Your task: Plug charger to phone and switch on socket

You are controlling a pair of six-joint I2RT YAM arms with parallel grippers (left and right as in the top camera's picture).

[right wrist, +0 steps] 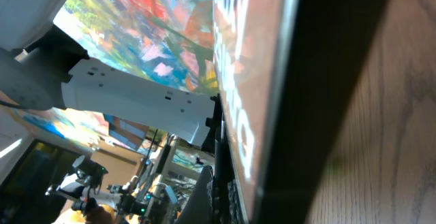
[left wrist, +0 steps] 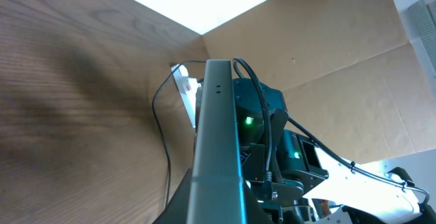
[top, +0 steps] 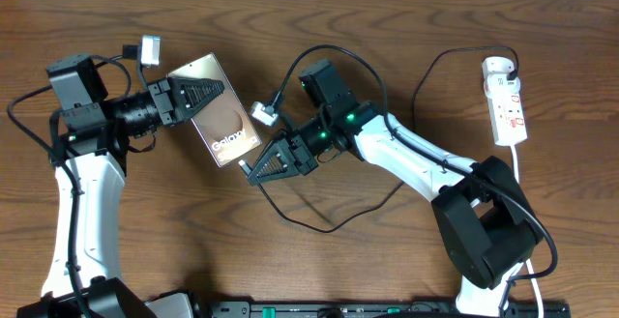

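Observation:
The bronze phone (top: 227, 125) with white "Galaxy" lettering is tilted at centre left. My left gripper (top: 206, 94) is shut on its upper left end; its grey edge (left wrist: 218, 135) stands up the middle of the left wrist view. The charger (top: 329, 228) is a thin black cable. It runs from a black plug (top: 509, 65) in the white socket (top: 507, 105) in a loop to my right gripper (top: 253, 170). That gripper is shut on the cable end at the phone's lower right corner. The plug tip shows. The phone's glossy face (right wrist: 272, 81) is a narrow strip in the middle of the right wrist view.
The socket stands at the far right, its white cord (top: 518, 168) running down past the right arm's base (top: 488, 226). Thicker black camera cables with pale connectors (top: 262, 113) (top: 150, 49) hang by both wrists. The socket (left wrist: 185, 88) also shows in the left wrist view.

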